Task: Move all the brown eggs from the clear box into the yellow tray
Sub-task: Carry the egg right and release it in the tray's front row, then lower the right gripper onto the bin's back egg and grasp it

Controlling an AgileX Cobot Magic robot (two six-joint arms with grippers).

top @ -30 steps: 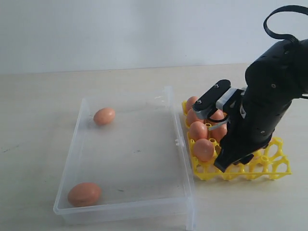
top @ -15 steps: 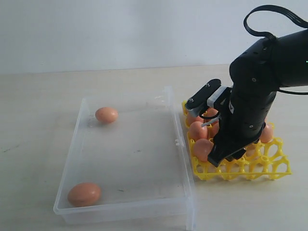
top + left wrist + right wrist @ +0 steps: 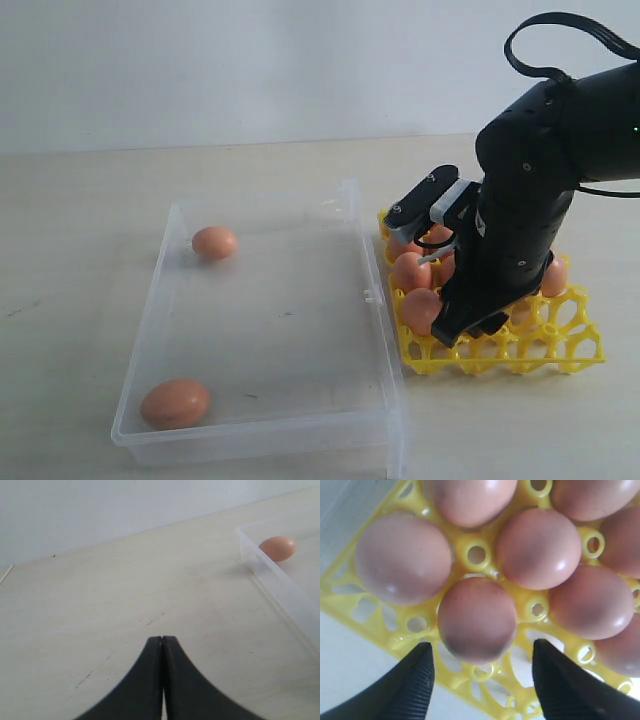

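Starting from the left, my left gripper (image 3: 162,647) is closed tight with nothing in it. It is held well above the bare desk (image 3: 80,200), just outside the clear box (image 3: 372,300), and I keep it out of this step.

Two brown eggs remain in the box: one (image 3: 214,243) near the far left corner, the other (image 3: 175,403) near the front left corner, well apart from each other.

To the right, beside the box, the yellow tray (image 3: 560,350) holds many eggs in its far and left cups. The cups at the front right are empty.

The right gripper (image 3: 482,680) stands wide, one jaw on each side of an egg (image 3: 476,619) that sits in its cup, and neither jaw touches it. I judge this step to be leaving that egg in place. To do it well I should lift straight up with the jaws wide, so that no finger drags this egg or knocks its neighbours.

The right arm (image 3: 530,200) bends steeply down over the tray, with the wrist pointing at the cups.
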